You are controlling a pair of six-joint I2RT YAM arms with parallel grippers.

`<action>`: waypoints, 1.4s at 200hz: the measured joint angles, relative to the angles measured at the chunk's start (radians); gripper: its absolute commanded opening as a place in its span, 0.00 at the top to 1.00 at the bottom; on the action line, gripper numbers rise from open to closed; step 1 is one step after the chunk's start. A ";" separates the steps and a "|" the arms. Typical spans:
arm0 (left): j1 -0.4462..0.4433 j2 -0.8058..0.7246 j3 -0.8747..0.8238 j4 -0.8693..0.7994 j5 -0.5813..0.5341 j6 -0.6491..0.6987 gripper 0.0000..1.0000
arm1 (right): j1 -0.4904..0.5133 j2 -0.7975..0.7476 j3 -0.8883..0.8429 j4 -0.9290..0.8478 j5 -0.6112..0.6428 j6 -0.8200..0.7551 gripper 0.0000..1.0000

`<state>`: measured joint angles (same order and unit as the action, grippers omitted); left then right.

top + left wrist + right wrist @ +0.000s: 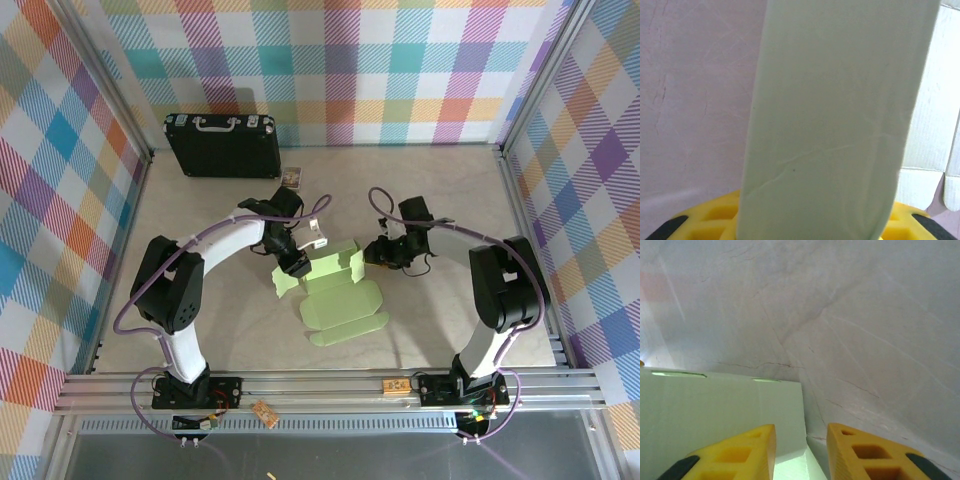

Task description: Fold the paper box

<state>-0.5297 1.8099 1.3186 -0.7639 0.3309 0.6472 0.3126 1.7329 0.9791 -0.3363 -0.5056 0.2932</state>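
The paper box (338, 292) is a pale green card cutout lying in the middle of the table, its far part raised into low walls and its rounded flaps spread flat toward the front. My left gripper (294, 266) is at the box's left side. In the left wrist view a green flap (840, 125) stands over the yellow fingers (705, 220) and hides the jaws. My right gripper (378, 252) is at the box's far right corner. Its yellow fingertips (801, 432) stand apart, with a box wall (720, 410) behind the left finger and a card edge low in the gap.
A black briefcase (222, 143) with a silver handle stands against the back wall at the left. A tiny picture card (292, 178) lies just to its right. Checkered walls enclose the table on three sides. An aluminium rail (320, 385) runs along the front.
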 measured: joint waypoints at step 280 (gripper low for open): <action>-0.057 -0.080 -0.085 0.079 -0.134 0.004 0.66 | 0.111 -0.230 -0.381 0.612 0.135 -0.188 0.60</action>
<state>-0.5869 1.7302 1.2339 -0.6846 0.1974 0.6510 0.4236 1.5032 0.5983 0.2760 -0.3706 0.1047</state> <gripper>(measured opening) 0.362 0.399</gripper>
